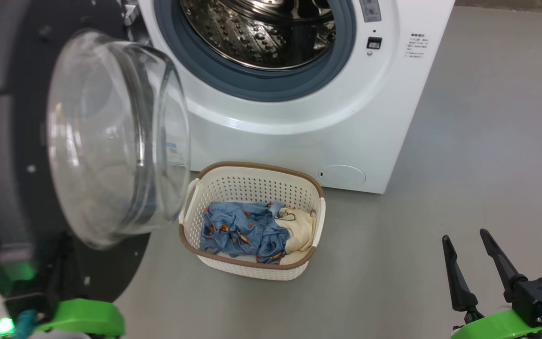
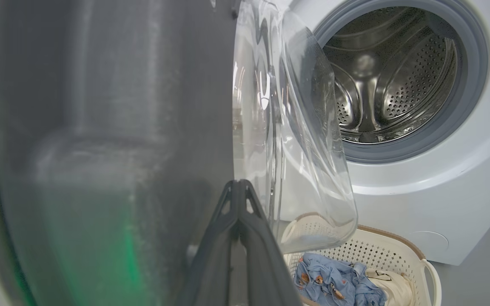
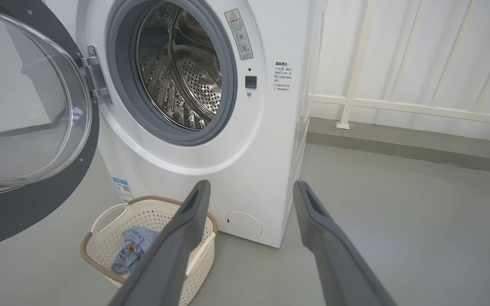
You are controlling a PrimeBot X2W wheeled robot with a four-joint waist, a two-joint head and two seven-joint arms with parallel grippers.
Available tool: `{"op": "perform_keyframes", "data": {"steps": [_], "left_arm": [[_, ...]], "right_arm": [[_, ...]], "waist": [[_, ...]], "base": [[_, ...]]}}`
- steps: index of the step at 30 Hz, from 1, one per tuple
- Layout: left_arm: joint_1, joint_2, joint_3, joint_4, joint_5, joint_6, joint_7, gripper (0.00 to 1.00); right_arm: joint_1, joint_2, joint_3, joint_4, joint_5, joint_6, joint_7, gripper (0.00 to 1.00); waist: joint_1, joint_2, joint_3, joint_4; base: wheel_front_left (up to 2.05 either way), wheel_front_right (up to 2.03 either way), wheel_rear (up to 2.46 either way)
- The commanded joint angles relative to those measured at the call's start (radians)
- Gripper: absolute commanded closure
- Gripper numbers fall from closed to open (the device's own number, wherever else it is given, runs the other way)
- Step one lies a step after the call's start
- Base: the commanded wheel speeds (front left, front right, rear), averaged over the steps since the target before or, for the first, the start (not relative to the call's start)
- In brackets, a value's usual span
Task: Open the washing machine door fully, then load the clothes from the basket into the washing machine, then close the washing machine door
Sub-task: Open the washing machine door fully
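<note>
Two garments, the clothes (image 1: 252, 230), lie together inside the basket (image 1: 261, 166). The light blue one with orange-brown prints takes most of the place, and the cream-yellow one is pressed against its right side. The basket stands on the grey floor (image 1: 440, 197) directly in front of the washing machine (image 1: 393, 117), near its lower front panel.

The washing machine door (image 1: 12, 141) is swung open to the left on its metal hinge (image 3: 94, 76). In the head view its clear domed window (image 1: 111, 141) bulges over the left handle of the basket. The steel drum (image 1: 271, 33) is open to view behind the grey-blue seal (image 1: 252, 82).

The left gripper (image 2: 238, 183) has its two fingers pressed together with nothing between them. They lie close along the dark inner face of the door, just beside the glass; whether they touch it I cannot tell. The right gripper (image 1: 465, 234) is at the lower right above the floor, well apart from the basket, with its jaws spread wide and holding nothing.
</note>
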Motion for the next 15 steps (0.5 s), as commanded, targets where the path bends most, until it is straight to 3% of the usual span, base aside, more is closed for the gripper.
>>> {"op": "perform_keyframes", "data": {"steps": [1, 15], "left_arm": [[-0.025, 0.047, 0.074, -0.007, -0.011, 0.023, -0.019, 1.00], [-0.062, 0.124, 0.259, 0.122, -0.079, 0.001, -0.095, 1.00]], "right_arm": [[-0.024, -0.010, 0.024, -0.032, -0.003, 0.002, -0.012, 0.00], [-0.046, -0.032, 0.008, -0.055, -0.001, 0.002, -0.012, 0.00]], "waist": [[0.0000, 0.0000, 0.006, -0.009], [0.0000, 0.0000, 0.071, -0.029]], "base": [[0.00, 0.00, 0.00], [0.00, 0.00, 0.00]]}}
